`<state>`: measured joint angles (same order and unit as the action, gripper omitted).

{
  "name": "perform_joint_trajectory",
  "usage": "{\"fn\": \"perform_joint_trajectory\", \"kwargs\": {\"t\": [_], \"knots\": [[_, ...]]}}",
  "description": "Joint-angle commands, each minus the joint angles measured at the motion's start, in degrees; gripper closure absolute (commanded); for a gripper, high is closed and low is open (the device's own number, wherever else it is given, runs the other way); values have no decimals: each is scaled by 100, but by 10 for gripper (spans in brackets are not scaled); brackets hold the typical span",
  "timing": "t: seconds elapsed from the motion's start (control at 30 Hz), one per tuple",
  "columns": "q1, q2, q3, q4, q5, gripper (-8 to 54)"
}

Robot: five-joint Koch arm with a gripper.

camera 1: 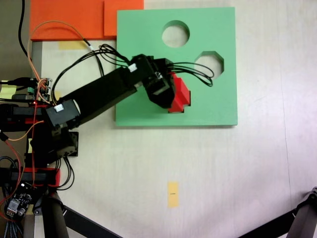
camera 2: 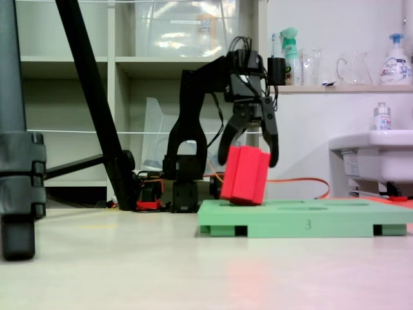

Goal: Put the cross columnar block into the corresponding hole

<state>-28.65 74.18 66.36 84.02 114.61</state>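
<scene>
The red cross columnar block (camera 1: 182, 94) (camera 2: 245, 175) stands tilted on the green foam board (camera 1: 143, 44) (camera 2: 303, 219). Its lower end rests at the board's surface, near the left edge in a fixed view. My gripper (camera 1: 171, 100) (camera 2: 249, 160) comes down over it from above. The two black fingers (camera 2: 271, 143) straddle the block's upper part and touch its sides. The corresponding hole is covered by the block and the gripper, so I cannot tell how far the block sits in it.
The board also has a round cutout (camera 1: 176, 33) and an octagonal cutout (camera 1: 209, 63). An orange foam sheet (camera 1: 69, 19) lies beyond the board's corner. Tripod legs (camera 2: 90, 97) and the arm's base with cables (camera 1: 44, 124) stand beside the board. A yellow tape mark (camera 1: 172, 193) is on the table.
</scene>
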Motion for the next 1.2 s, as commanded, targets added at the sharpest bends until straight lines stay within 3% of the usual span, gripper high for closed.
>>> {"fn": "perform_joint_trajectory", "kwargs": {"t": [0.0,0.47,0.73,0.8,0.9,0.93,1.03,1.17], "knots": [[-79,62,-246,-272,70,338],[-88,-229,-202,-272,70,336],[-88,-519,-202,-316,62,288],[-88,-563,-193,-316,62,233],[-88,-606,-176,-316,62,65],[-88,-606,-158,-316,62,59],[-53,-475,62,-308,53,-64],[-70,-466,70,-325,44,-65]]}}
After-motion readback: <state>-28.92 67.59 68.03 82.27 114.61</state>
